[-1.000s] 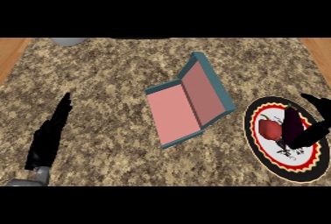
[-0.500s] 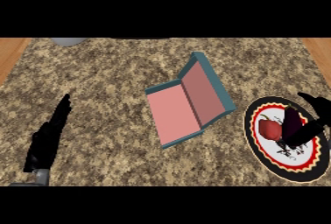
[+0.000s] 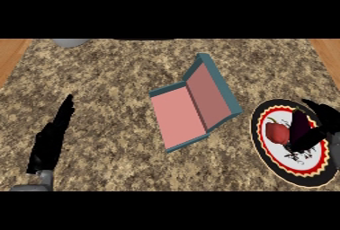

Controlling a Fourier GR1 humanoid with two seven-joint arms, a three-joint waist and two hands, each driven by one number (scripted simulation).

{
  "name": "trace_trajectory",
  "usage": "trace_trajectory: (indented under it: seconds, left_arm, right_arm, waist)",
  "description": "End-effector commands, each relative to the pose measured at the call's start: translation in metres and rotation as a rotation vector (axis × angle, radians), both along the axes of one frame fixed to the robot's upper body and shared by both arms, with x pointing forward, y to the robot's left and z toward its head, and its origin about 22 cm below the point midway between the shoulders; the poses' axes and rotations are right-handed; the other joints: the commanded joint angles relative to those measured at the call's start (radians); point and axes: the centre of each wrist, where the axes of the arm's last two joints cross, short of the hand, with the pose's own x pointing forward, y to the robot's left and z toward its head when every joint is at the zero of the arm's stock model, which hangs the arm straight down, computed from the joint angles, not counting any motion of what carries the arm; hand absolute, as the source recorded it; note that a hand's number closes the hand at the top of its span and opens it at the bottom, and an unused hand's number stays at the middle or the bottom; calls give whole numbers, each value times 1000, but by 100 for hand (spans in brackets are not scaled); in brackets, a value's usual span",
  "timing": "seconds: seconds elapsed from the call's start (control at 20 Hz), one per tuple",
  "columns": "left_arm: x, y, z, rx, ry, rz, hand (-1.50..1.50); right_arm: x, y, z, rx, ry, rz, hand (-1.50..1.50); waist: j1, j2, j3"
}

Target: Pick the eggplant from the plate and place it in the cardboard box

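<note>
Speckled granite counter [image 3: 133, 67]; dark purple eggplant [image 3: 299, 122] on plate [image 3: 256, 128], right hand [image 3: 313, 137] curled round it.

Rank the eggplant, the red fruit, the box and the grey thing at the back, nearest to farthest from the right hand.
1. The eggplant, on the plate, at the right hand.
2. The red fruit, just left of it on the plate.
3. The box, open, mid-counter.
4. The grey thing, back left edge.

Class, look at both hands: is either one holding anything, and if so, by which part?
The left hand holds nothing. The right hand is over the eggplant on the plate; whether it holds it cannot be told.
</note>
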Motion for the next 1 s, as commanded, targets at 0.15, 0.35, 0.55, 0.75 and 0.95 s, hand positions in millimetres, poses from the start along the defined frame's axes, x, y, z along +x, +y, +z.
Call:
trace_trajectory:
  seconds: [0.15,0.35,0.55,0.75,0.95]
  left_arm:
    - [1,-16,4,3,-6,-1,0]
    - [4,11,-7,11,18,-7,0]
    - [6,4,5,1,6,4,0]
    - [-4,0,6,0,0,-14,0]
    - [2,-15,-16,10,-13,6,0]
  right_arm:
    - [-6,-5,-26,-16,24,26,-150]
    - [10,8,-13,-5,71,19,-150]
    - [2,-20,-24,30,30,29,150]
    - [8,8,-16,-173,-85,41,150]
    - [23,20,-6,-210,-142,53,150]
  waist:
    - [0,0,0]
    - [1,0,0]
    - [2,1,0]
    - [4,0,0]
    - [1,1,0]
